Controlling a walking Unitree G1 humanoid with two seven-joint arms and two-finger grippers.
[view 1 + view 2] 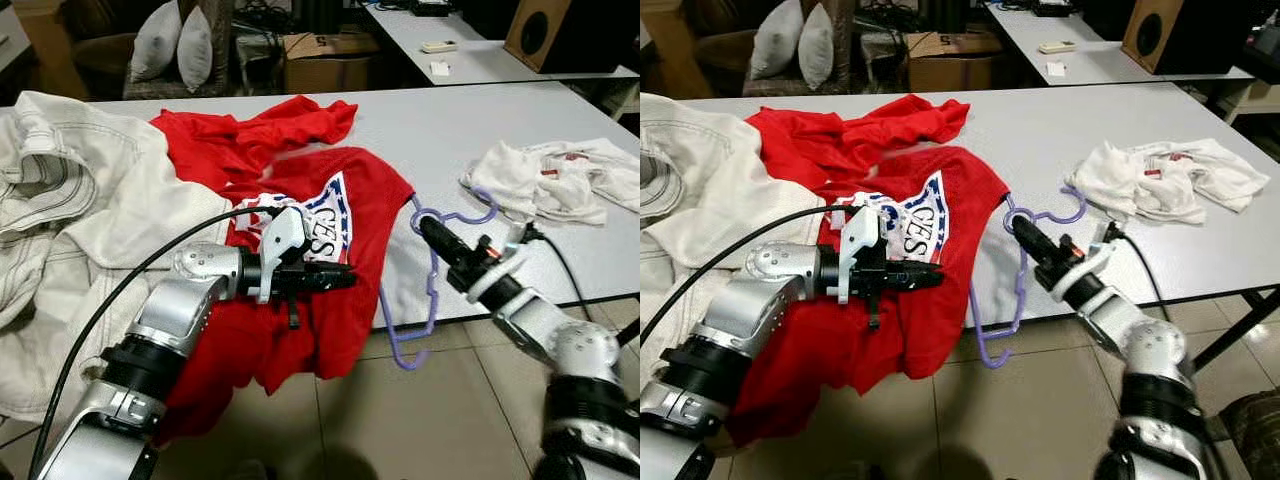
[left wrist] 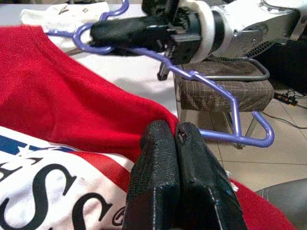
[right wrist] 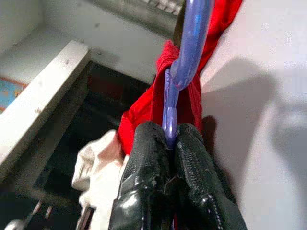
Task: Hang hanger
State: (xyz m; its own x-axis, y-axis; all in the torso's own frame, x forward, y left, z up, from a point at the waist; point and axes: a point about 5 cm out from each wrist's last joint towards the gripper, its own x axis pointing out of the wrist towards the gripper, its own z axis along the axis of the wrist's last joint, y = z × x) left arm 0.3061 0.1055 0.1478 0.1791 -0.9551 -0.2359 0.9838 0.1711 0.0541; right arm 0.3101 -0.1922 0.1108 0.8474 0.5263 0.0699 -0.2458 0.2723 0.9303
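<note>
Grey tabletop (image 1: 420, 120) carries a red printed T-shirt (image 1: 350, 200). Beside its sleeve, the right gripper (image 1: 428, 228) pinches the purple plastic hanger (image 1: 432, 290) tight, probably for threading; the left gripper (image 1: 340, 278), fingers together, pins the shirt.

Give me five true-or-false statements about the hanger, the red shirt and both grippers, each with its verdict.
1. The right gripper is shut on the purple hanger. True.
2. The red shirt lies wholly on the table. False: its lower part hangs over the table's front edge.
3. The left gripper is over the red shirt, fingers together. True.
4. The hanger is already inside the shirt. False: only one arm of it is inside the shirt, the rest sticks out.
5. A white cloth lies on the table to the robot's right. True.
</note>
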